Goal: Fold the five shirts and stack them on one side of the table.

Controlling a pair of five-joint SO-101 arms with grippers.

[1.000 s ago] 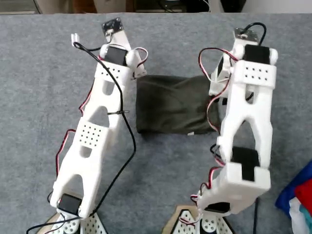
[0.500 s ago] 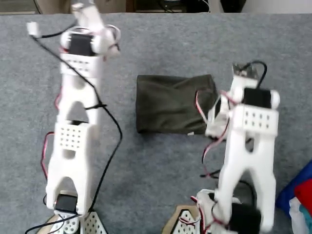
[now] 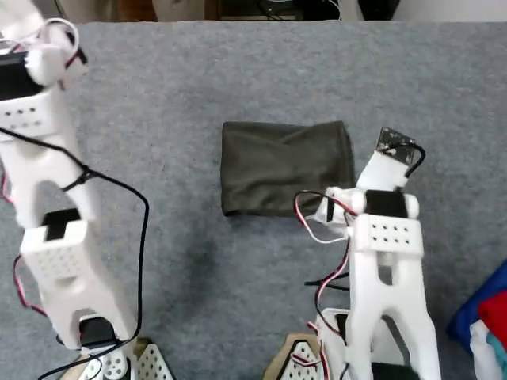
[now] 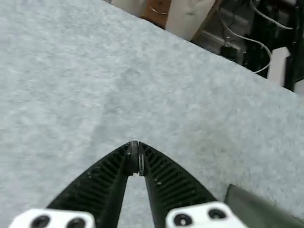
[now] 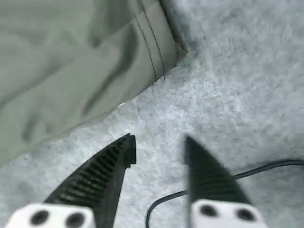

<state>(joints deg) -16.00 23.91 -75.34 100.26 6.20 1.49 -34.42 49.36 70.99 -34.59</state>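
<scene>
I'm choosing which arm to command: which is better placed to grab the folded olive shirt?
Right. The right gripper is open beside a hemmed corner of the shirt; the left gripper is shut over bare carpet, away from it.

Light's pretty even and soft, looks like it's coming from overhead. The grey table (image 3: 261,71) is bright all over in the high view, no hot spots. The left arm (image 3: 47,198) only drops a faint, soft shadow beside it, and its white plastic doesn't blow out. The dark shirt (image 3: 285,166) gets gentle shading in its folds. In the left wrist view the room behind the table goes dim, and the left claw (image 4: 134,159) has a slight sheen on its ribs.
</scene>
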